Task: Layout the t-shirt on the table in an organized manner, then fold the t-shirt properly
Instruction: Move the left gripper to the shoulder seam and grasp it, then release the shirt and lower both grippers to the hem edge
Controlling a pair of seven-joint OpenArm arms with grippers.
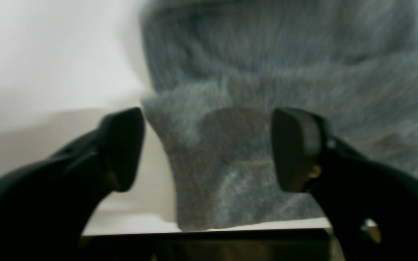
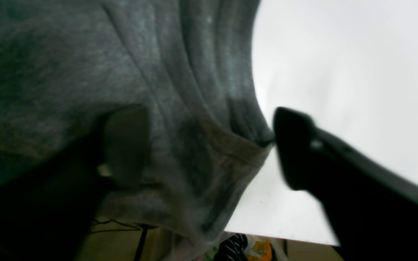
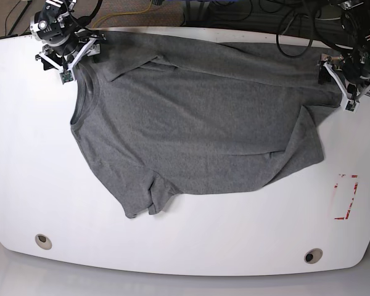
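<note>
We see the shirt [image 3: 197, 117] spread on the table [image 3: 24, 185], collar toward our right gripper [image 3: 66, 57], hem toward our left gripper [image 3: 347, 83], its long axis running between them. Both grippers stand with jaws apart, cloth lying between the fingers but not pinched. The far edge looks bunched and one sleeve is folded over on top. Only the base view shows the whole layout; the wrist views show the cloth edge loose in each gap.
</note>
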